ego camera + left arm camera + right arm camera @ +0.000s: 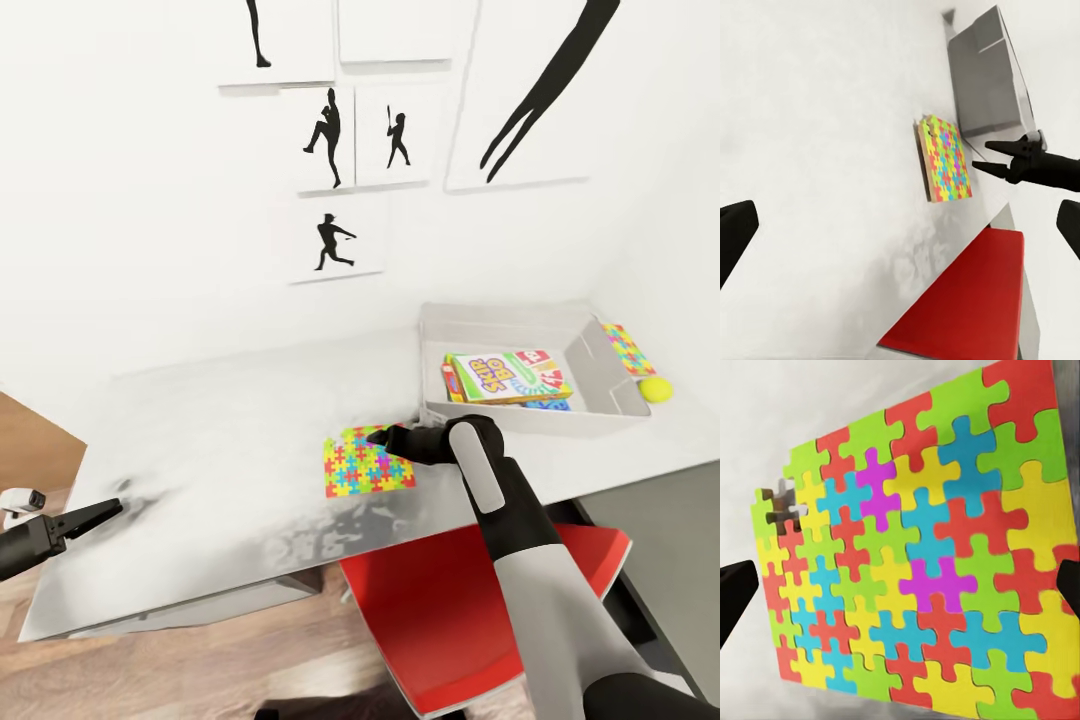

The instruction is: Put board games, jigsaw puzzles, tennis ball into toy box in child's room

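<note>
A bright jigsaw puzzle (365,465) lies flat on the grey table (200,440), just left of the grey toy box (520,418). My right gripper (385,437) hovers open over the puzzle's far edge, its fingers (991,147) spread; the puzzle (915,562) spans most of the right wrist view. Board games (505,375) are stacked inside the box. A second jigsaw puzzle (628,347) leans behind the box's right side, with the tennis ball (655,389) beside it. My left gripper (100,515) hangs open and empty at the table's near left edge.
A red chair (450,600) is tucked under the table's front edge below my right arm. The wall with silhouette pictures (330,140) rises right behind the table. A wooden panel (30,450) stands at the left.
</note>
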Controlling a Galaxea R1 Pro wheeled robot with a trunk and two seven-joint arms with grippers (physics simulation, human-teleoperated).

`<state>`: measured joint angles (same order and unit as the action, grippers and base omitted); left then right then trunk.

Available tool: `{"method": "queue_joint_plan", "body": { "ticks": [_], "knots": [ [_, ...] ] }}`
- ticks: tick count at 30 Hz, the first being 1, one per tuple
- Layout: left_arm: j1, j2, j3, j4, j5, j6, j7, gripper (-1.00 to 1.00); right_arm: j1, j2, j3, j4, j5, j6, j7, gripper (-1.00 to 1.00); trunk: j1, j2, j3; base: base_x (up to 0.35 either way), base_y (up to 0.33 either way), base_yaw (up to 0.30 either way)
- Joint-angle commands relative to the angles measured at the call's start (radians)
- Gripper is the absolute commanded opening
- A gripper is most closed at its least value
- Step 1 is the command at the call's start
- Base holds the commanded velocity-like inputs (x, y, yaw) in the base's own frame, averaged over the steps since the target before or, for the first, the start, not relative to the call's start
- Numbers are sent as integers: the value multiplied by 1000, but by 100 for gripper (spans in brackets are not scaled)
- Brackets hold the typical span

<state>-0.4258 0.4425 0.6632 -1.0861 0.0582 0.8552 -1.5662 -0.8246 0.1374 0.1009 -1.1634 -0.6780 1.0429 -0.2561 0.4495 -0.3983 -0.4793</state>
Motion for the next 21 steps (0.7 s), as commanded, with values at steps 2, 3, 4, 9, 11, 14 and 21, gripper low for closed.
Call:
{"method": "queue_joint_plan", "body": {
  "ticks": [2,3,4,9,11,14,21],
  "knots": [
    [-1,0,0,0,-1,10,-5,100,-1,0,0,-1,-11,3,-23,100,1,-2,-1,0,0,153],
    [-1,1,0,0,-1,10,-5,100,-1,0,0,-1,-12,3,-32,100,1,-2,0,0,0,201],
    [-1,1,1,0,-1,10,-5,100,-1,0,0,-1,-12,3,-35,100,1,-2,0,0,0,196],
    [-1,1,1,0,-1,11,-5,100,-1,1,0,-1,-14,3,-46,100,1,-2,1,0,12,91],
    [-1,1,1,0,-1,11,-5,100,-1,0,0,-1,-15,3,-48,100,1,-2,1,0,66,26],
    [-1,1,1,0,-1,11,-5,100,-1,-2,0,-1,-15,3,-49,100,1,-2,1,0,29,7],
    [0,2,1,0,-1,12,-5,100,-1,-4,5,4,-12,2,-50,100,1,-2,1,0,8,2]
  ]
}}
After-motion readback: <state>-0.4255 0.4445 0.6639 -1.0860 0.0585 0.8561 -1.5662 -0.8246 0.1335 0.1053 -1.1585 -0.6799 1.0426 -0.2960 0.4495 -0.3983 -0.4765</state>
